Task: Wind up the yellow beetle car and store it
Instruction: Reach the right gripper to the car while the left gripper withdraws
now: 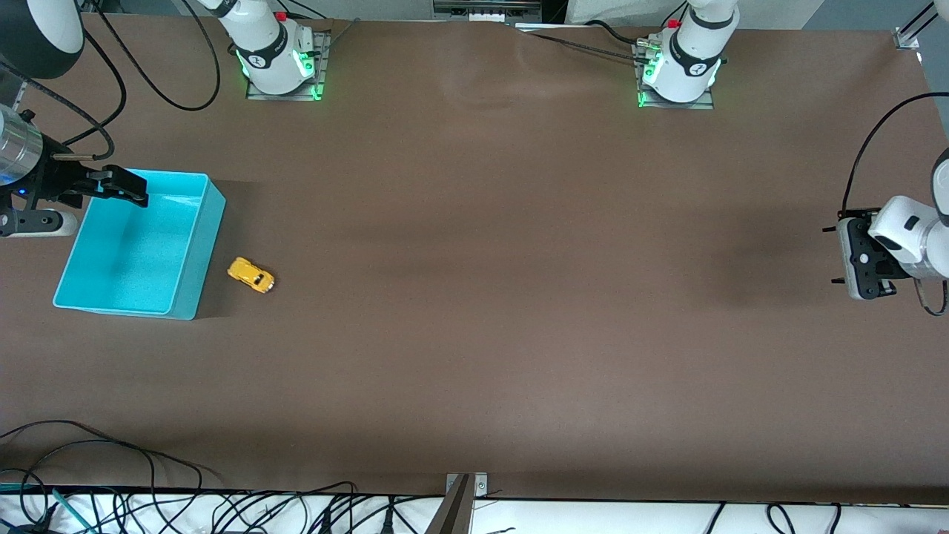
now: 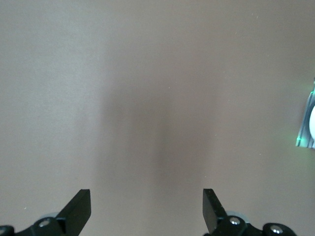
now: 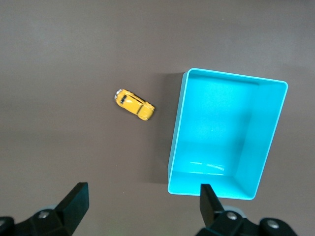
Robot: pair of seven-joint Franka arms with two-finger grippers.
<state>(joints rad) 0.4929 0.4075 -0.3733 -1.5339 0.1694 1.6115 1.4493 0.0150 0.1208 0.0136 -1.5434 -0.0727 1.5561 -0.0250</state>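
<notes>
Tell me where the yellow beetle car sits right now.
In the front view the yellow beetle car sits on the table beside the turquoise bin, outside it, toward the right arm's end.

My right gripper [image 1: 137,191] sits over the turquoise bin [image 1: 200,256] at the right arm's end of the table; it covers part of the bin's rim nearest the bases, and the arm carrying it runs off the front view's edge. In my right wrist view only the 2 fingertips [image 3: 76,199] show, rest cut off. My left gripper [image 1: 836,252] is at the other end, over bare table [image 1: 519,297]; its arm is cut by the edge too, and from the front I can make out the fingertips. The yellow beetle car [image 1: 250,274] is too small to tell wheels or any wind-up part.
</notes>
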